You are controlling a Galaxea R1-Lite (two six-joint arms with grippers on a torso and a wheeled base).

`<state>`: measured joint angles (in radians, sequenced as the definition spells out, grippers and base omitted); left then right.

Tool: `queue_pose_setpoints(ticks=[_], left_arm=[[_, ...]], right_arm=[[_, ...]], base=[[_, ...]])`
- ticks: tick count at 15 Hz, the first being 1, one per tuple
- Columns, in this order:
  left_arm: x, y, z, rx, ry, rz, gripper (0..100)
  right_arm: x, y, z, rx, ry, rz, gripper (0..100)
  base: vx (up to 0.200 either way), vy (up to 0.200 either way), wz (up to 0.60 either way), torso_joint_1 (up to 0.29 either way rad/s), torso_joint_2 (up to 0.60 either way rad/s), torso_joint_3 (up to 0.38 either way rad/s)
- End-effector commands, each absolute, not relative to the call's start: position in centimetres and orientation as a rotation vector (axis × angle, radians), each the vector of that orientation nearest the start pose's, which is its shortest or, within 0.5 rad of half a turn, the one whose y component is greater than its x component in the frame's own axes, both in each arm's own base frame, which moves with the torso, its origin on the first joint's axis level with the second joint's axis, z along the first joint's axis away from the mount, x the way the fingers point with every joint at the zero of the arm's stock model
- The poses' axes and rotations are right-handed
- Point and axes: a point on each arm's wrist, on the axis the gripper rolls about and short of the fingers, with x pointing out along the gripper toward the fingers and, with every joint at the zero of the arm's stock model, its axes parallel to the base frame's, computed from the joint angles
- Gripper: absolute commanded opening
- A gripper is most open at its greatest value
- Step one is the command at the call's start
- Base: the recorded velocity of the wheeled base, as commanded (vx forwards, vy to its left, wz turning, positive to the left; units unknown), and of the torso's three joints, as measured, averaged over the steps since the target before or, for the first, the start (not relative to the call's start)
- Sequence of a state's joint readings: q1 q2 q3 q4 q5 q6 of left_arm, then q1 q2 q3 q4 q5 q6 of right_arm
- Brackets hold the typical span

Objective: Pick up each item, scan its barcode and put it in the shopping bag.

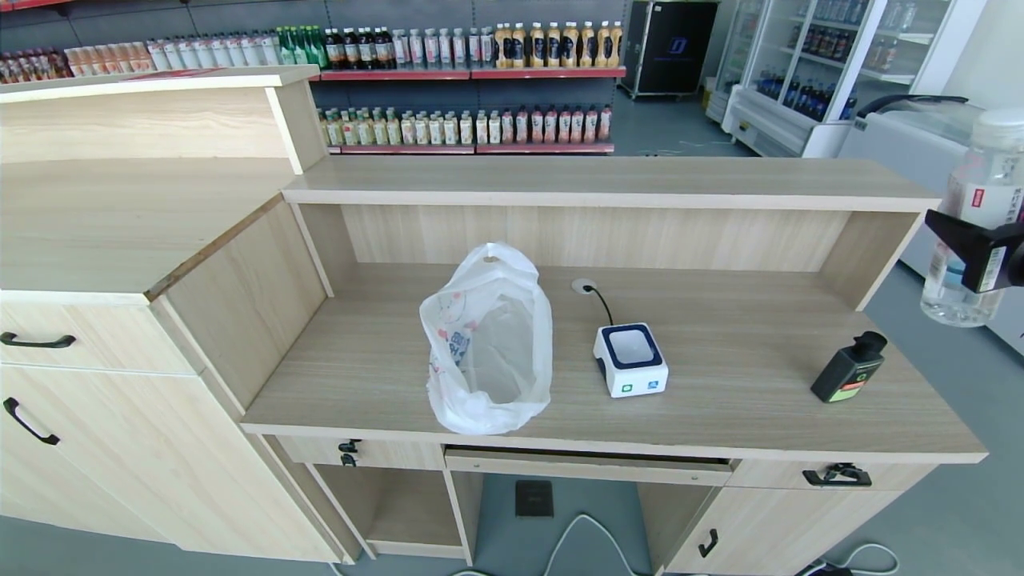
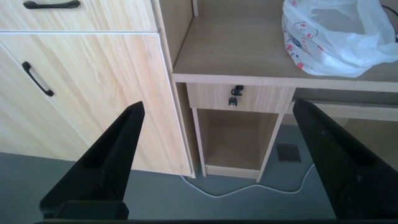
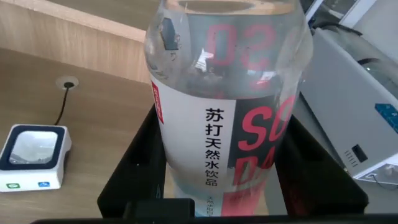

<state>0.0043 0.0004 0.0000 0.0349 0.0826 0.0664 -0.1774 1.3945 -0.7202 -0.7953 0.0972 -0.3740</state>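
Right gripper (image 1: 980,252) clamps a clear soda water bottle (image 1: 982,172) by its lower half, upright, held up past the right end of the wooden counter (image 1: 744,320). Barcode scanner (image 1: 630,358), white with a dark blue top, sits mid-counter, cable running to a hole behind it. White plastic shopping bag (image 1: 490,340) stands open just left of the scanner. Small dark bottle (image 1: 850,368) with a green label stands upright near the counter's right end. Left gripper (image 2: 219,106) has its fingers spread wide, holds nothing, low in front of the cabinets, below the bag.
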Motion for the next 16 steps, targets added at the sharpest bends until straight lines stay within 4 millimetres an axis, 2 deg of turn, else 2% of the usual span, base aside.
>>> queue_pose_setpoints(ticks=[1,7,10,13,15,16], left_arm=[[-2.3,0.2,7.2,0.066,0.038,0.086,100],[-2.3,0.2,7.2,0.067,0.038,0.086,100],[-2.3,0.2,7.2,0.067,0.038,0.086,100],[-2.3,0.2,7.2,0.067,0.038,0.086,100],[-2.3,0.2,7.2,0.067,0.038,0.086,100],[-2.3,0.2,7.2,0.067,0.038,0.086,100]], right_arm=[[22.8,-4.1,25.8,-0.405,-0.105,-0.11,0],[23.9,-4.2,25.7,-0.466,-0.122,-0.105,0],[26.7,-4.8,24.8,-0.468,-0.102,-0.103,0],[29.7,-5.2,23.4,-0.501,-0.142,-0.076,0],[31.8,-5.3,21.3,-0.554,-0.123,-0.027,0],[32.1,-5.3,20.8,-0.568,-0.112,-0.019,0]], base=[[0.0,0.0,0.6,-0.002,0.0,0.007],[0.0,0.0,0.6,-0.135,0.33,0.195],[0.0,0.0,0.0,-0.132,0.34,0.198],[0.0,0.0,0.0,-0.023,0.06,0.041],[0.0,0.0,0.0,0.0,0.0,0.0],[0.0,0.0,0.0,0.0,0.0,0.0]])
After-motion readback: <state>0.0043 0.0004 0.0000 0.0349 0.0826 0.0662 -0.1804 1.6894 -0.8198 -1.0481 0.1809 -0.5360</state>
